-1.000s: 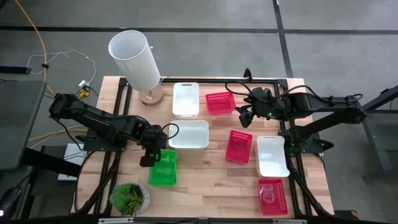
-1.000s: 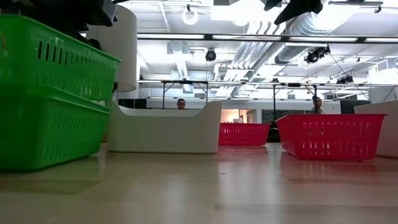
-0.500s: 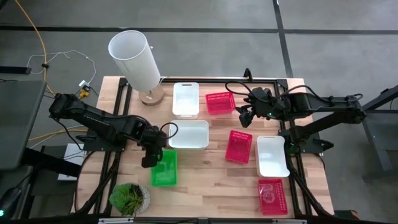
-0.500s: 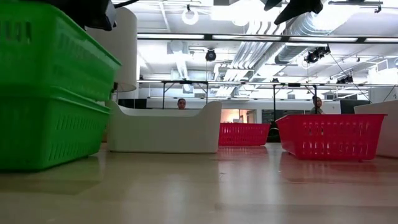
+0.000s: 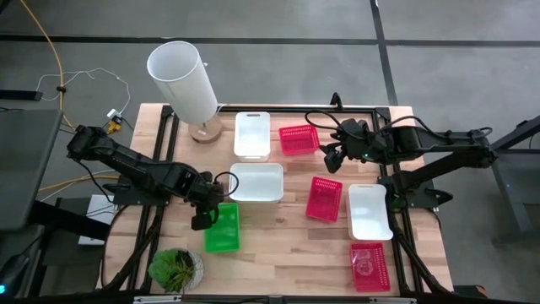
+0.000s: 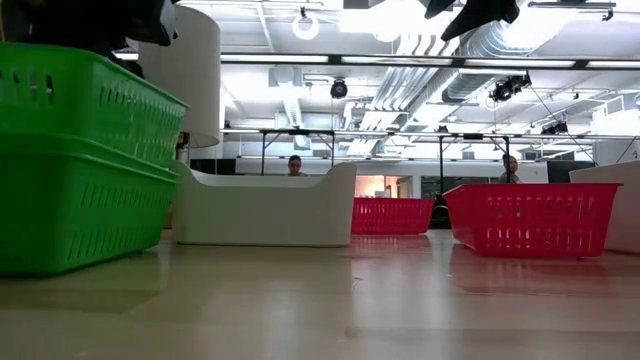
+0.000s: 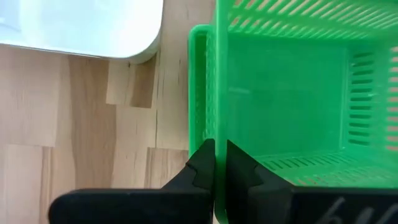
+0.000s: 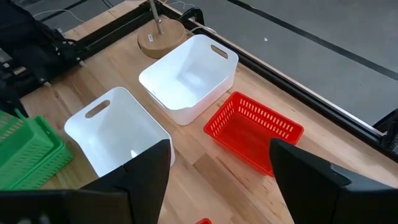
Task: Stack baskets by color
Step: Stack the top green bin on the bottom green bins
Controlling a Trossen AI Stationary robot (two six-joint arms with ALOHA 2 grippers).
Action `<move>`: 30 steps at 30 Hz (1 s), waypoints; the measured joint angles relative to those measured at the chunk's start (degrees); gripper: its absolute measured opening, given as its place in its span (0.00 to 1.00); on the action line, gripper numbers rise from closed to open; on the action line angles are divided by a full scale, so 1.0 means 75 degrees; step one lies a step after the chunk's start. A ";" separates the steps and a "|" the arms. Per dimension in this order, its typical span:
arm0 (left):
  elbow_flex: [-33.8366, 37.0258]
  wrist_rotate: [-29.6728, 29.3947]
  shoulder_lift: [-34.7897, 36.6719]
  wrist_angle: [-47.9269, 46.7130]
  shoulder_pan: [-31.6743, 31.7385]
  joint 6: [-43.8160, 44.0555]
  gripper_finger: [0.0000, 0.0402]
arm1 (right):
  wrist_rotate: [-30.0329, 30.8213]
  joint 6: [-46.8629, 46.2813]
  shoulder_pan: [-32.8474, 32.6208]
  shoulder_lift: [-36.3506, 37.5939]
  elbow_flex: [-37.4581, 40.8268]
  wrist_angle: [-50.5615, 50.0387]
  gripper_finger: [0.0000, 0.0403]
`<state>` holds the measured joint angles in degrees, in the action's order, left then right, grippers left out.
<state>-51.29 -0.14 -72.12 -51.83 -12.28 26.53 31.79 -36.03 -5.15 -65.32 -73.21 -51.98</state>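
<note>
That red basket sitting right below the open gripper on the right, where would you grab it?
Probably by a long side wall, coming straight down from above. The red basket sits upright with its mouth open, and its thin perforated rim suits one finger inside and one outside. The right gripper is open beside it; the left gripper pinches a green basket wall the same way.

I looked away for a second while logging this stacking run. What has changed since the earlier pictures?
The left gripper, shut on the top green basket, has shifted it slightly sideways over the green stack. The right gripper stayed open above the table; the other baskets did not move.
</note>
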 joint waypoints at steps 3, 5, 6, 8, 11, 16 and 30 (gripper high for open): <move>0.0000 -0.0072 0.0000 0.0010 -0.0028 -0.0014 0.00 | 0.0000 0.0002 0.0000 0.0000 0.0000 -0.0001 0.64; 0.0000 -0.0073 0.0000 0.0033 -0.0028 -0.0015 0.01 | 0.0000 0.0002 0.0002 0.0000 0.0000 -0.0001 0.64; 0.0000 -0.0073 0.0000 0.0034 -0.0028 -0.0013 0.01 | 0.0000 0.0002 0.0002 0.0000 0.0000 0.0000 0.64; 0.0000 -0.0071 0.0000 0.0035 -0.0028 -0.0016 0.03 | 0.0000 0.0001 0.0000 0.0000 0.0003 0.0000 0.64; 0.0000 0.0015 0.0000 0.0035 -0.0028 0.0002 0.09 | 0.0000 0.0002 0.0002 0.0000 0.0006 0.0002 0.64; 0.0000 0.0147 0.0003 0.0043 -0.0025 0.0258 0.23 | -0.0003 0.0000 0.0001 0.0000 0.0009 0.0002 0.64; -0.0902 -0.0307 0.0568 0.0019 -0.0051 -0.0140 0.40 | -0.0003 -0.0001 0.0000 -0.0003 0.0015 0.0031 0.64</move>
<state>-58.05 -2.44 -67.85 -51.69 -12.67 25.48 31.77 -36.03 -5.15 -65.34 -73.10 -51.75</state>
